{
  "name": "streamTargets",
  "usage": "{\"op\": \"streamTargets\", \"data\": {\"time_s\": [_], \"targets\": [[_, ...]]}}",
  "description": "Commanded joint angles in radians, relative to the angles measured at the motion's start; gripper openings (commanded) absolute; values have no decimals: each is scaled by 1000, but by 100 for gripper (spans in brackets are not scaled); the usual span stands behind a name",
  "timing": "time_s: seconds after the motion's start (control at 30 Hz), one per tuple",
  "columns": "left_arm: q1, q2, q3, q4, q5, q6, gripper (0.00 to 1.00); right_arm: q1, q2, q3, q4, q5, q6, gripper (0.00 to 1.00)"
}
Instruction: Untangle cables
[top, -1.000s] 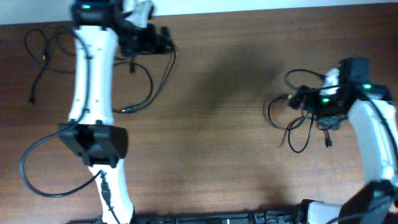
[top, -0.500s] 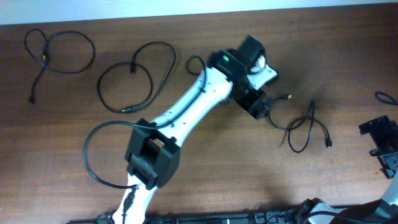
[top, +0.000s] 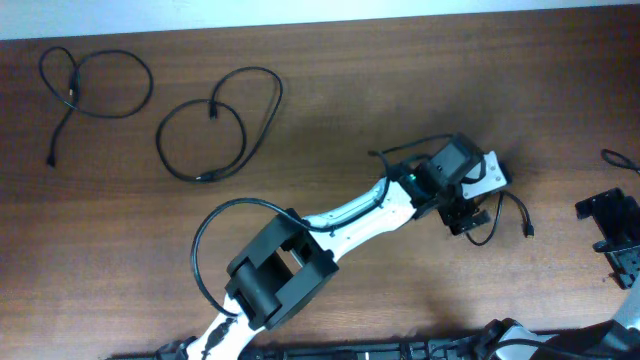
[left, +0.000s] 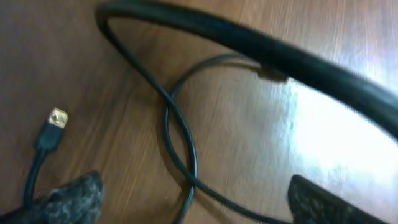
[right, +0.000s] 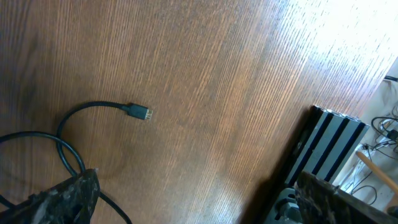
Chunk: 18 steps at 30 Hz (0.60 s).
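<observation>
Three thin black cables lie on the wooden table. One loop (top: 95, 80) is at the far left and a bigger loop (top: 222, 122) lies beside it. The third cable (top: 492, 228) lies at the right. My left gripper (top: 462, 218) is over its left part. In the left wrist view the gripper (left: 199, 202) is open, with the cable's crossing (left: 180, 149) between the fingers and a gold-tipped plug (left: 57, 118) to the left. My right gripper (top: 612, 235) is open and empty at the right edge; in the right wrist view (right: 199, 199) a cable end with a plug (right: 140, 112) lies ahead.
A raised part of the right cable crosses the top of the left wrist view. The left arm (top: 350, 215) stretches diagonally across the table's middle. A black ribbed part (right: 329, 146) sits beyond the table edge near the right gripper.
The left arm swung from the far left across to the right cable and now covers its left part. The right gripper left that cable and pulled back to the right edge.
</observation>
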Motion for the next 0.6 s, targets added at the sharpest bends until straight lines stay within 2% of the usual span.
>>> {"op": "streamTargets", "data": {"time_s": [0.0,0.13,0.23,0.47,0.5,0.53,0.57], "targets": [[-5,-8,-84,86,-7,8,87,-4,0,-8,-1,1,4,99],[-6,-2,-151,188,-7,8,84,-4,0,-13,-1,1,4,99],[-13,48,-151,225,-7,8,72,-4,0,-13,-1,1,4,99],[-50,113,-151,181,-8,8,57,-4,0,-13,0,1,4,99],[-50,113,-151,160,-18,8,51,-4,0,-13,0,1,4,99],[-50,113,-151,140,-48,8,31,-4,0,-13,0,1,5,99],[-50,113,-151,129,-95,8,16,-4,0,-13,0,1,4,99]]}}
